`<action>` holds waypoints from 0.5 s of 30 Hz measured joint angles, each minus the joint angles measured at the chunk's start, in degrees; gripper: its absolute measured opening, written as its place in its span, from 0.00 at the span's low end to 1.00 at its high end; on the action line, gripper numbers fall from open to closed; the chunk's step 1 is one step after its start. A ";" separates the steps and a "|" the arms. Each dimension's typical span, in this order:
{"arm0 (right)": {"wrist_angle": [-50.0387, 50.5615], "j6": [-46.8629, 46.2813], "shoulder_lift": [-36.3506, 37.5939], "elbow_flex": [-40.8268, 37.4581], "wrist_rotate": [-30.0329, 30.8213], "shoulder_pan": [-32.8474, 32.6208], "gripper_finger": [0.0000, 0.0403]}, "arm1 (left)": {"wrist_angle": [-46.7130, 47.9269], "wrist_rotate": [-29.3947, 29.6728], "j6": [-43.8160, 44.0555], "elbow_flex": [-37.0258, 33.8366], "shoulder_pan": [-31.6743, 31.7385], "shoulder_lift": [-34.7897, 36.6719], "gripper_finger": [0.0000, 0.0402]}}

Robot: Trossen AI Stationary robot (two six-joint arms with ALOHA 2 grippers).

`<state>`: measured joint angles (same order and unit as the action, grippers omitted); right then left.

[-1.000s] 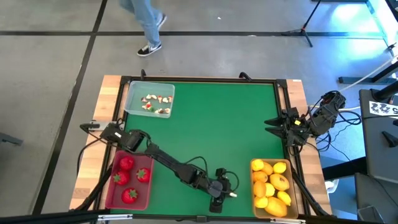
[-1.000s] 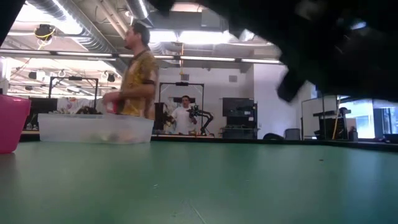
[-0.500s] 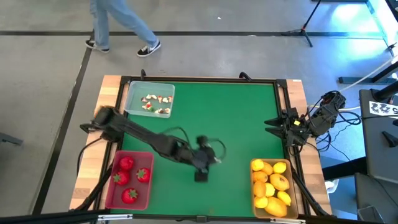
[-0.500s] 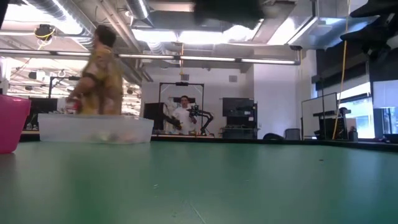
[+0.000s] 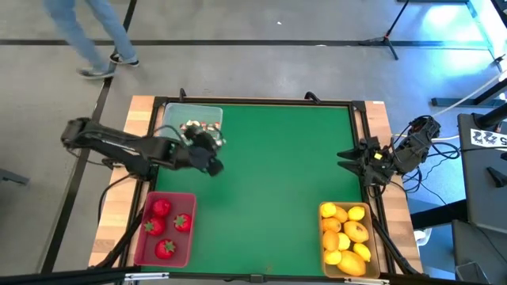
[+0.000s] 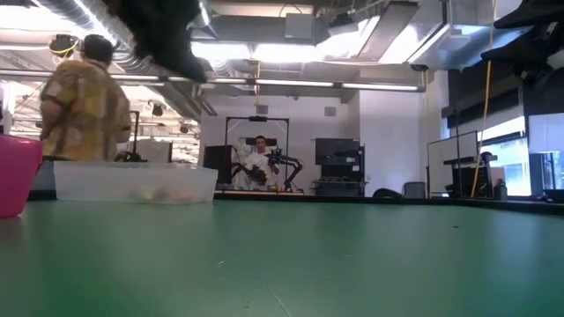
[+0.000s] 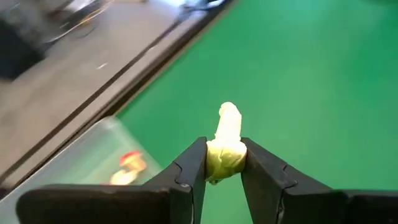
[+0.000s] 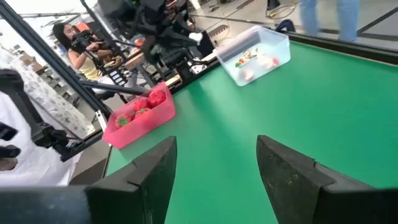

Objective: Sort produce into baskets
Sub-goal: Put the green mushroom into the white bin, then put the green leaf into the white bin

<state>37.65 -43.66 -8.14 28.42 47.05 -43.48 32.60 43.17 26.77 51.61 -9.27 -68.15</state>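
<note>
My left gripper (image 5: 212, 161) is over the green mat just beside the clear tray (image 5: 190, 127), shut on a small pale yellow-white bit (image 7: 227, 146). The clear tray holds several white-and-red bits (image 5: 198, 131); one shows in the left wrist view (image 7: 127, 167). The pinkish-red tray (image 5: 166, 229) at the near left holds four strawberries. The tan-yellow tray (image 5: 346, 237) at the near right holds several lemons. My right gripper (image 8: 214, 168) waits open and empty at the table's right edge (image 5: 368, 162). My left gripper pinches the pale bit's lower end (image 7: 225, 163) between its two fingertips, one on each side. The bit's other end (image 7: 229, 115) sticks out past the fingertips. It is lifted clear of the mat.
The wide green mat (image 5: 277, 174) lies open between the three trays. In the low view the clear tray (image 6: 132, 183) and the pink tray (image 6: 16, 176) stand at the left. A person (image 6: 84, 110) walks beyond the table's far left.
My left gripper has swung from the near edge between the red and yellow trays up and toward the far left, and is now beside the clear tray. The person beyond the table has walked to the left.
</note>
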 joint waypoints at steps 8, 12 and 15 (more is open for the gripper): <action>0.65 0.02 0.00 0.00 1.44 0.00 0.55 | 4.49 0.43 3.91 -9.53 14.90 5.98 0.26; 0.70 0.00 0.00 0.00 1.41 0.01 0.55 | 5.62 -2.83 5.78 -11.94 21.52 5.91 0.36; 0.83 0.00 0.00 0.00 1.42 0.01 0.55 | 5.75 -9.89 2.77 -13.12 24.39 5.89 0.45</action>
<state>38.49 -43.66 -8.14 28.42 48.47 -43.48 38.35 33.28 29.54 38.49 15.12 -62.26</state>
